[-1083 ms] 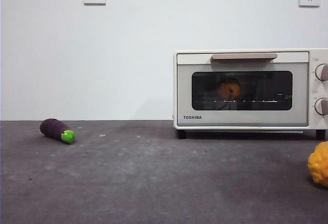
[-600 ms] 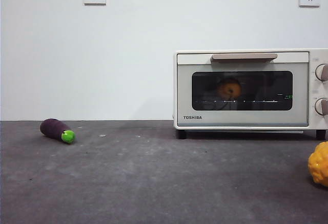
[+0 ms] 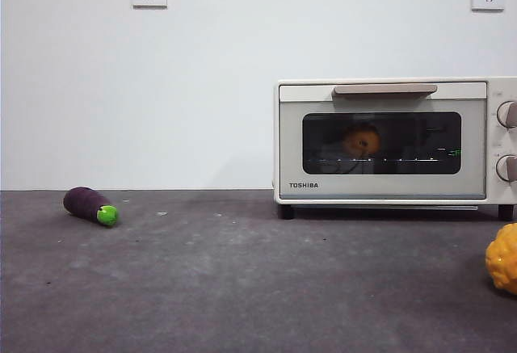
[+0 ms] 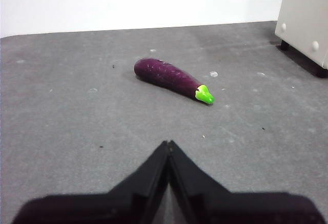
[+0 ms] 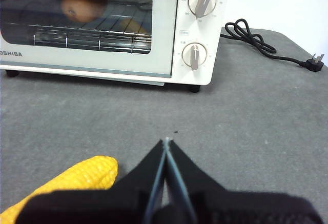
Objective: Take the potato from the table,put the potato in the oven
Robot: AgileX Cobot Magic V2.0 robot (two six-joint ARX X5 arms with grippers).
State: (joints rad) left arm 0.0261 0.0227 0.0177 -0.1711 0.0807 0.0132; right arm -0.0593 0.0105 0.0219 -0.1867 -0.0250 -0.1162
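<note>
The orange-brown potato [image 3: 360, 140] [image 5: 83, 4] lies on the wire rack inside the cream-white oven [image 3: 388, 187] [image 5: 169, 49], seen through the dark glass of its closed door. The oven stands at the back right of the dark grey table [image 3: 242, 280]. My left gripper [image 4: 168, 144] is shut and empty, hovering over the table near the eggplant. My right gripper [image 5: 166, 142] is shut and empty, in front of the oven's knob side. Neither gripper shows in the front view.
A purple eggplant [image 3: 90, 205] [image 4: 171, 78] with a green tip lies on the left of the table. A bumpy yellow lump [image 3: 502, 257] [image 5: 66, 180] sits at the front right. A black power cord [image 5: 266, 44] trails beside the oven.
</note>
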